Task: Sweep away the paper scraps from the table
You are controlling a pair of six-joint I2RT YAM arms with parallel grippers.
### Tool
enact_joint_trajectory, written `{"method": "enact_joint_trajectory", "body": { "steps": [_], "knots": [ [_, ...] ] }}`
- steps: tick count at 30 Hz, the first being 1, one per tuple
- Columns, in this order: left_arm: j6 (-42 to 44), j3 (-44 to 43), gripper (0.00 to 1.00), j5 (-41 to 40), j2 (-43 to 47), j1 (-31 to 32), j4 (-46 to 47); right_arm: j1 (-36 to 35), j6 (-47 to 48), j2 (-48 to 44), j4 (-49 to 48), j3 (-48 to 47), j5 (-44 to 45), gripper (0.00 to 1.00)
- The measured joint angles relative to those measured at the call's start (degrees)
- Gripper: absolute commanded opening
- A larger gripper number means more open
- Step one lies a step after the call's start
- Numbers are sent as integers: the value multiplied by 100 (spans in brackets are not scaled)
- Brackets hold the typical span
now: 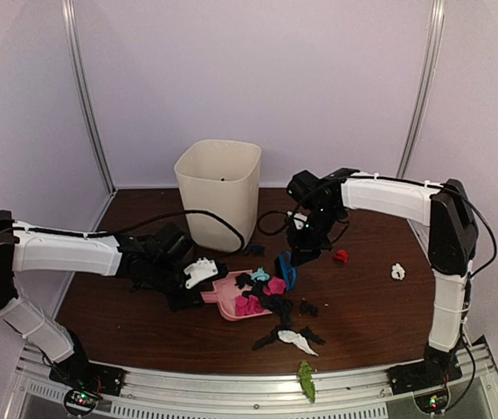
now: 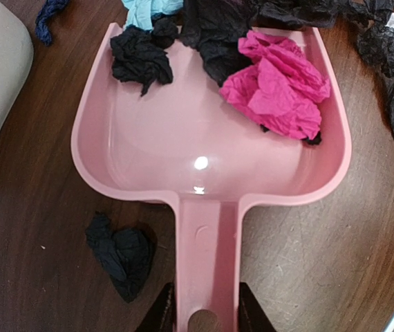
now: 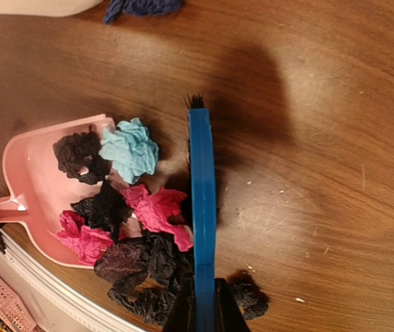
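Note:
My left gripper (image 2: pixel 206 315) is shut on the handle of the pink dustpan (image 2: pixel 183 138), which lies flat on the table (image 1: pixel 371 305). A magenta wad (image 2: pixel 276 83) and a black wad (image 2: pixel 142 59) lie in the pan. Another black wad (image 2: pixel 121 252) lies beside the handle. My right gripper (image 3: pixel 204 311) is shut on the blue brush (image 3: pixel 202 200), bristles down at the pan's mouth. Light blue (image 3: pixel 129 149), magenta (image 3: pixel 157 211) and black scraps are heaped between brush and pan (image 3: pixel 31 173). A black wad (image 3: pixel 249 297) lies in front of the brush.
A cream bin (image 1: pixel 218 192) stands behind the dustpan (image 1: pixel 223 301). A red scrap (image 1: pixel 342 256) and a white scrap (image 1: pixel 397 271) lie to the right. A white scrap (image 1: pixel 299 340) lies near the front. A green scrap (image 1: pixel 306 380) lies on the front rail.

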State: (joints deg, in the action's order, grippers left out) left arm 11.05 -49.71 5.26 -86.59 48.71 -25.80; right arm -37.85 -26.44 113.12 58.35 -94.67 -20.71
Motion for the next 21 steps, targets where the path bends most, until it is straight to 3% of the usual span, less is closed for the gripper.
{"method": "enact_joint_trajectory", "body": {
  "steps": [9,21],
  "knots": [
    [44,212,0,24,66,-42,267,-422,-129,190,-304,-149,-503,0],
    [66,649,0,63,326,-111,848,-457,-352,269,-643,-151,-1141,0]
  ]
}}
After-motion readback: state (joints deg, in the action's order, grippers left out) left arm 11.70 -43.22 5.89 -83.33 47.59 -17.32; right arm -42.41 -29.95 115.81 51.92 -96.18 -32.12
